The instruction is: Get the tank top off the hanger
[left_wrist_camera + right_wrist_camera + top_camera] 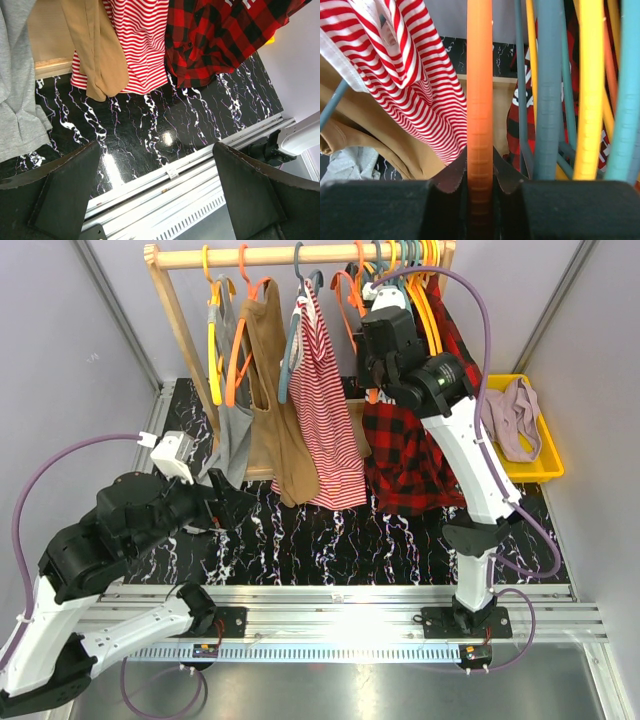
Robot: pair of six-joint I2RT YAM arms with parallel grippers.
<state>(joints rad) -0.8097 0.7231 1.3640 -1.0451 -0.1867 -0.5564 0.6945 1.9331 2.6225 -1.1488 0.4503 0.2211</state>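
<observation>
A red-and-white striped tank top (pixel 325 420) hangs on a blue hanger on the wooden rail (pixel 270 255); it also shows in the left wrist view (pixel 135 45) and the right wrist view (pixel 415 75). A tan tank top (pixel 275 410) and a grey top (pixel 232 430) hang to its left. My right gripper (pixel 375 375) is up at the rail, shut on an orange hanger (pixel 480 100) just right of the striped top; the jaws (pixel 480 167) pinch its bar. My left gripper (pixel 225 502) is open and empty, high over the black table below the grey top (pixel 157 200).
A red plaid shirt (pixel 405 455) hangs right of the striped top, behind my right arm. Several bare orange, yellow and blue hangers (pixel 590 90) crowd the rail's right end. A yellow bin (pixel 545 465) at the right holds a pinkish garment (pixel 512 420).
</observation>
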